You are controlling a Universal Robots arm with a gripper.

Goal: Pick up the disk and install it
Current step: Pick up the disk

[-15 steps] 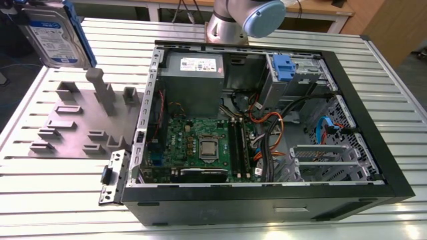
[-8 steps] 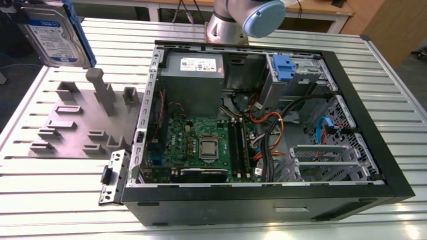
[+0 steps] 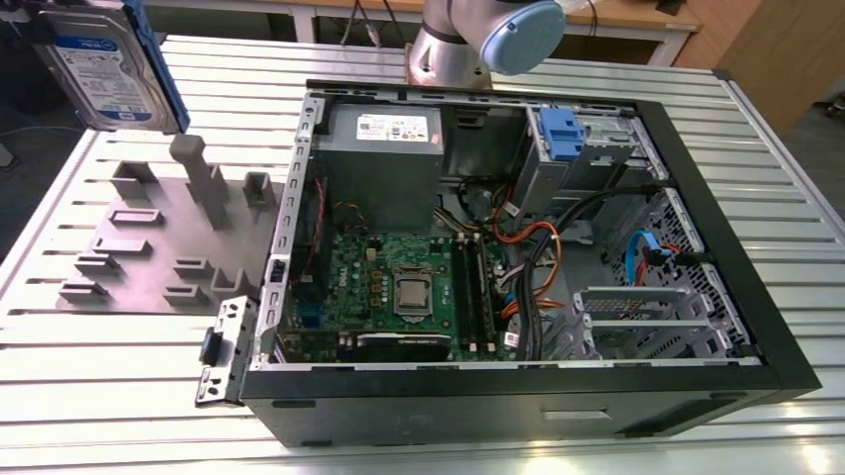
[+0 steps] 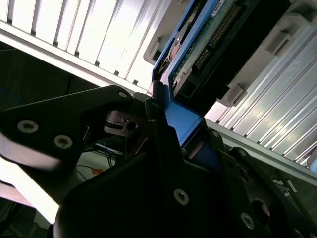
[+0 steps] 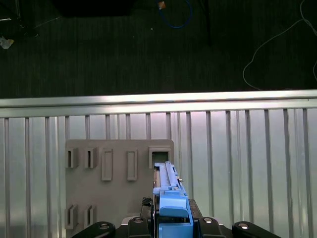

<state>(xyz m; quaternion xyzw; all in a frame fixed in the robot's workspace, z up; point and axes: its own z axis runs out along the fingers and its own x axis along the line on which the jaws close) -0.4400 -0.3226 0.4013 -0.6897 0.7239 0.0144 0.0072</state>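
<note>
One disk (image 3: pixel 99 69), clenched in the end effector (image 4: pixel 178 124), hangs clear of the grey slotted holder (image 3: pixel 145 262): pickup done, installation in the computer case (image 3: pixel 528 401) not yet.

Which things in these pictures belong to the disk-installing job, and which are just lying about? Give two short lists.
In the job: the disk, held aloft; the gripper, shut on its blue carrier; the open computer case.
Lying about: the grey slotted holder.
</note>
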